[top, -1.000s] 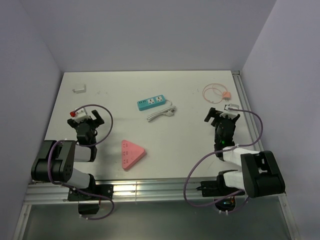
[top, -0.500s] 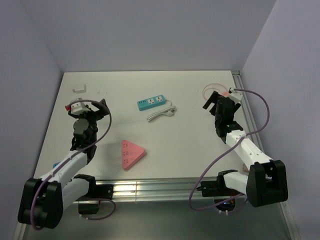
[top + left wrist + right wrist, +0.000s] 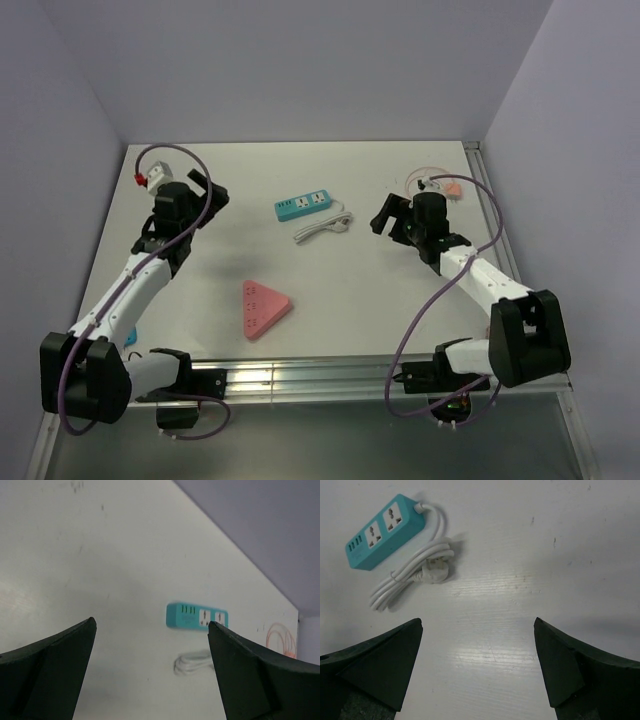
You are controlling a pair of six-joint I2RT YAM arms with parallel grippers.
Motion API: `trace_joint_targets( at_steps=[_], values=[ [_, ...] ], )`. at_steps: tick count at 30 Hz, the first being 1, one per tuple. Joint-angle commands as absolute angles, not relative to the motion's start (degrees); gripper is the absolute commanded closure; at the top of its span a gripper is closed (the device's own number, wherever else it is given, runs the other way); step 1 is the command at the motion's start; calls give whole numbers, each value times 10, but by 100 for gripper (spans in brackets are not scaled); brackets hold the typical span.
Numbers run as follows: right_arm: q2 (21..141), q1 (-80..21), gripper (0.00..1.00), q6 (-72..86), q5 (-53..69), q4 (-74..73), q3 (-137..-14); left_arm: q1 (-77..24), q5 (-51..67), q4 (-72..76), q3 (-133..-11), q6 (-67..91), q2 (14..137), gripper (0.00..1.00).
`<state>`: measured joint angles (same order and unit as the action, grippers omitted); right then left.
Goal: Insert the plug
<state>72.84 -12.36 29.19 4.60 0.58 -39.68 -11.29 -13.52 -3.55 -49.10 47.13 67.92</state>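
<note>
A teal power strip (image 3: 303, 205) lies at the table's middle back, with its white cord and plug (image 3: 322, 227) coiled just in front of it. The strip also shows in the left wrist view (image 3: 196, 616) and in the right wrist view (image 3: 384, 530), where the white plug (image 3: 434, 572) lies by the cord. My left gripper (image 3: 205, 195) is open and empty, left of the strip. My right gripper (image 3: 388, 215) is open and empty, right of the cord.
A pink triangular socket block (image 3: 263, 306) lies near the front middle. A pink coiled cable (image 3: 434, 184) sits at the back right and a small white adapter (image 3: 158, 179) at the back left. A metal rail (image 3: 300, 378) runs along the near edge.
Both arms have reached out from their folded pose. The left gripper moved back and right, the right gripper moved left, both toward the power strip.
</note>
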Motion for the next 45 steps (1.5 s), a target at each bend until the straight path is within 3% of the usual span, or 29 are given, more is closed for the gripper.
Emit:
trace_joint_targets(
  at_steps=[1, 4, 7, 13, 19, 26, 34, 41, 45],
  values=[
    [754, -132, 1, 315, 12, -35, -466, -113, -10, -42, -429, 516, 647, 1],
    [784, -131, 1, 311, -38, -79, -503, -115, 53, 18, -398, 519, 636, 0],
    [795, -132, 1, 307, -61, -101, -538, -162, 27, -16, -403, 503, 619, 0],
    [843, -143, 5, 302, 27, -112, -617, -221, -23, -56, -408, 501, 579, 2],
    [876, -285, 5, 280, 33, -140, -657, -237, -35, -116, -409, 511, 520, 4],
    [836, -389, 6, 358, 61, -93, -536, -242, -124, -250, -425, 562, 471, 6],
    [784, -500, 7, 522, 104, 126, -369, -242, -142, -273, -408, 574, 447, 6],
    [844, -565, 7, 603, 90, 321, -325, -242, -130, -283, -416, 575, 453, 6],
    [885, -570, 9, 617, 91, 339, -338, -242, -119, -292, -423, 570, 454, 6]
  ],
)
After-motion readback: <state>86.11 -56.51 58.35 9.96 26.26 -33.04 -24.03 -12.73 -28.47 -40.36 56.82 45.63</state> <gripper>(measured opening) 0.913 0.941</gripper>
